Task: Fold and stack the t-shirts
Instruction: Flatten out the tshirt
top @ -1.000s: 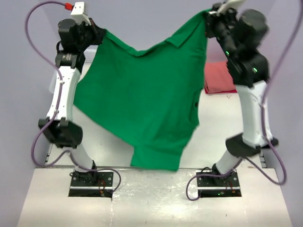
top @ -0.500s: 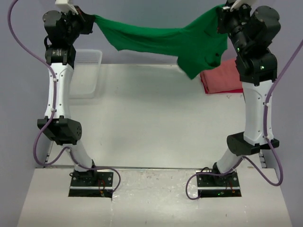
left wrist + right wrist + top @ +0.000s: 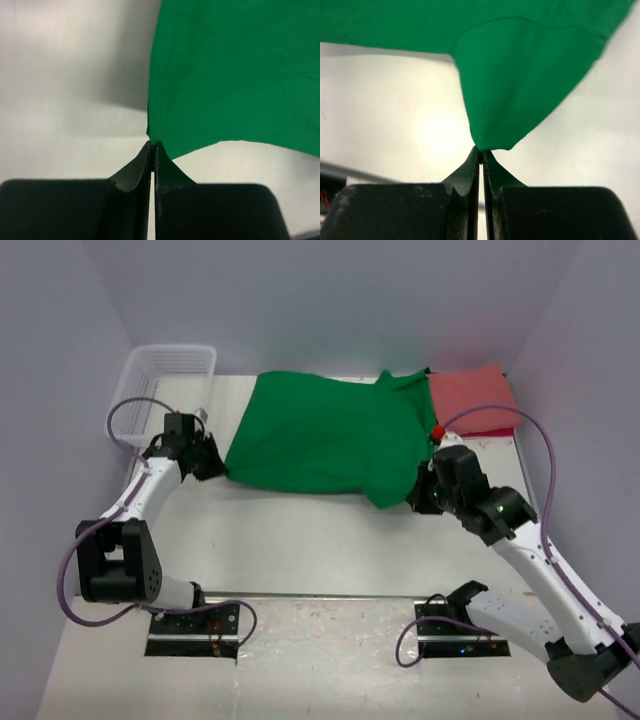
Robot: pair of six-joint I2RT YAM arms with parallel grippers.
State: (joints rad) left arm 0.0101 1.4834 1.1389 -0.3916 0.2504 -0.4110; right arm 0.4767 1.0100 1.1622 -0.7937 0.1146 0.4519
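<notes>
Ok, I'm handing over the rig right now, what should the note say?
Left gripper: shut on the near left corner of the bright green cloth t-shirt.
Right gripper: shut on its near right corner.
The shirt is held up spread out over the white table, unfolded.
The salmon-red cloth t-shirt sits folded at the far right corner.
To do: fold the green one, stack the two.

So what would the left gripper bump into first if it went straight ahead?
The green t-shirt: the left gripper pinches its corner, and the cloth lies straight ahead, probably with nothing before it.
</notes>
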